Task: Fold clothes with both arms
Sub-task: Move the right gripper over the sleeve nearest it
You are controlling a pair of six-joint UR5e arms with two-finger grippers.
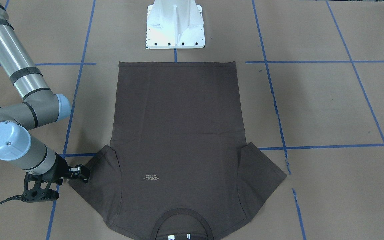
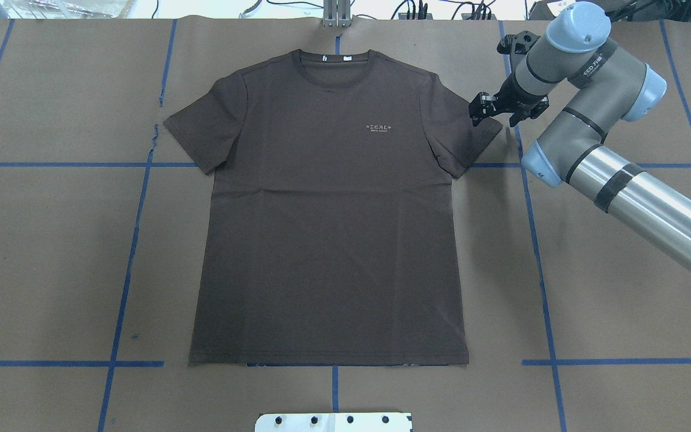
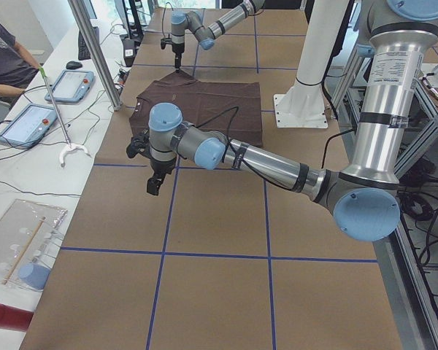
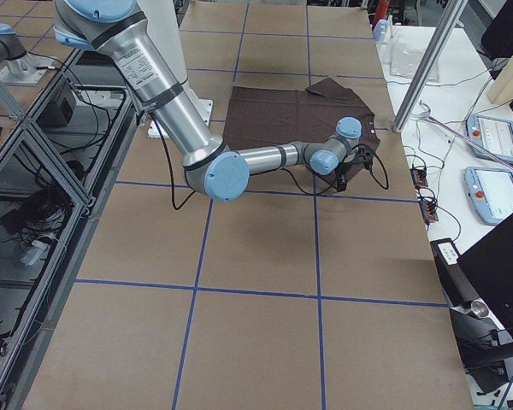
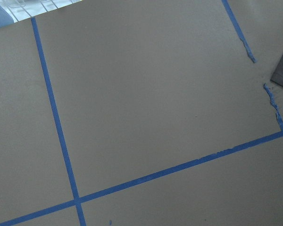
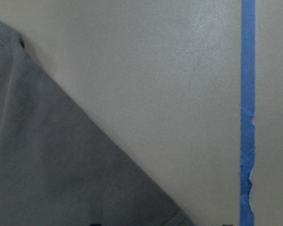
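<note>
The right arm is lining up on a sleeve of a spread shirt, judged as the start of the first fold.

The left arm's black two-finger claw [image 3: 154, 188] is hanging over bare brown paper-covered bench [image 2: 51, 240], clear of the nearest sleeve; I cannot tell whether its fingers are apart or together. The dark brown short-sleeved T-shirt [image 2: 327, 228] is lying flat and front-up mid-bench, collar pointing away from the white pedestal base [image 2: 333, 422], probably so each arm can reach one sleeve. The right arm's black claw [image 2: 482, 114] is hovering at the tip of the right-hand sleeve [image 2: 465, 138], fingers apart, gripping nothing, likely readying a pinch.
</note>
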